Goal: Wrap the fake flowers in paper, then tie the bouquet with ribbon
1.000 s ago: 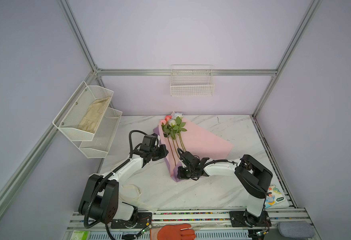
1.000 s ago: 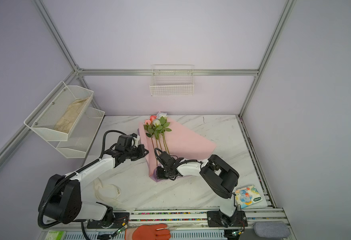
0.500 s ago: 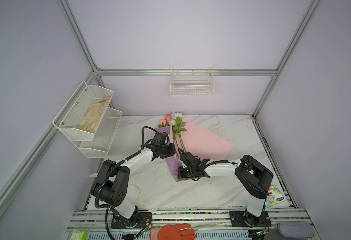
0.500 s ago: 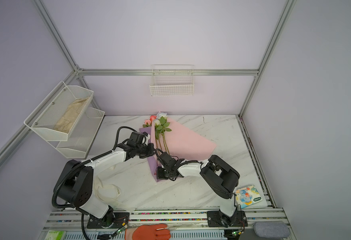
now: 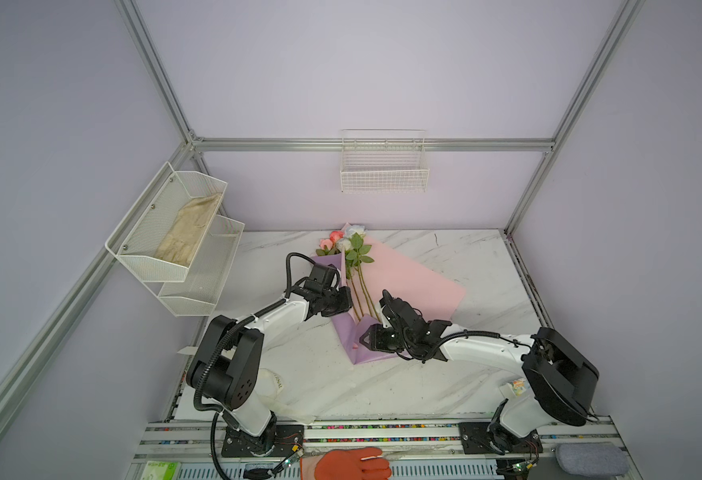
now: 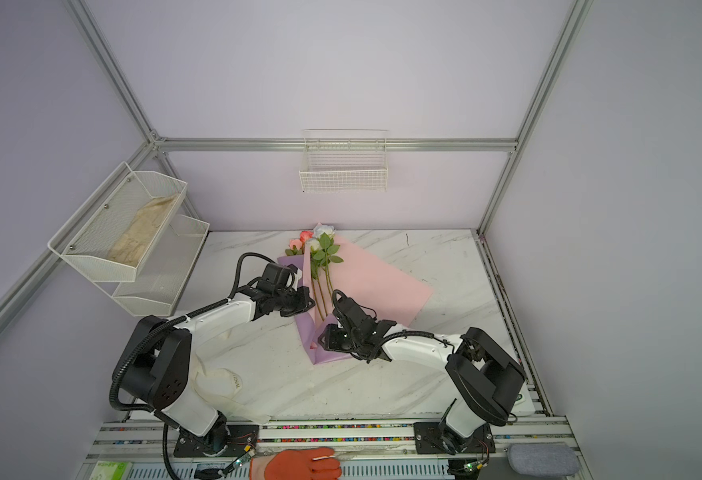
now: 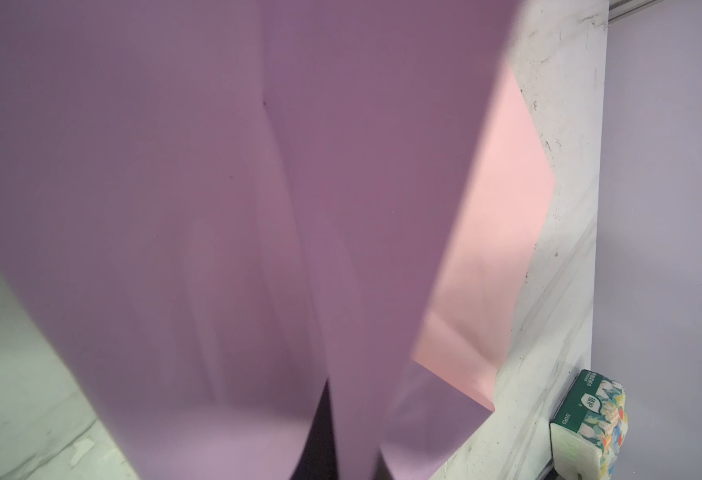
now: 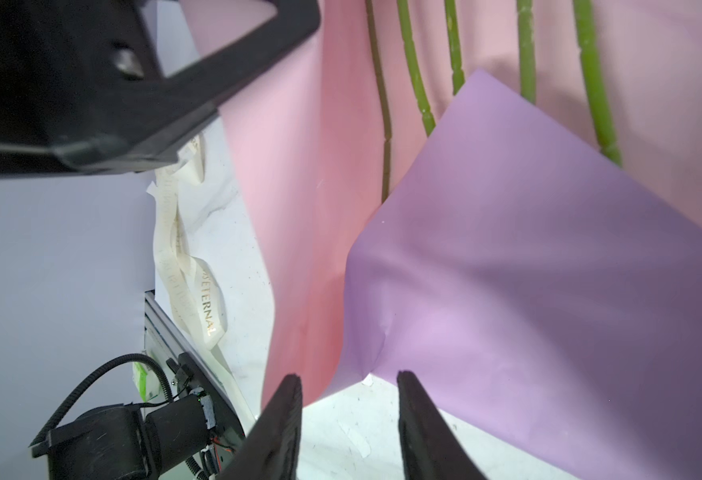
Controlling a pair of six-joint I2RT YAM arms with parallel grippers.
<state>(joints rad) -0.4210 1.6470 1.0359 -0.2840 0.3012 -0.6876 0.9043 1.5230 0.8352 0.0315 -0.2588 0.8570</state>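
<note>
At the front rail an orange-gloved hand (image 5: pixel 351 465) rests, and the cream lettered ribbon (image 5: pixel 276 382) lies loose on the table (image 5: pixel 445 382) by the left arm's base — unused, so by the look of it no tying has begun. Farther in, the right gripper (image 8: pixel 349 377) sits at the stem end of the bouquet (image 5: pixel 407 282). Its jaws stand apart with nothing between them, and the folded lilac corner lies just ahead of the tips. Beyond it the left gripper (image 5: pixel 347 301) is clenched on the lilac wrapping paper (image 7: pixel 258 208), raising that flap beside the green stems (image 8: pixel 418 83) — likely to fold the wrap closed over them. The fake flowers (image 5: pixel 344 244) lie heads toward the back wall, below the wire basket (image 5: pixel 384 166).
</note>
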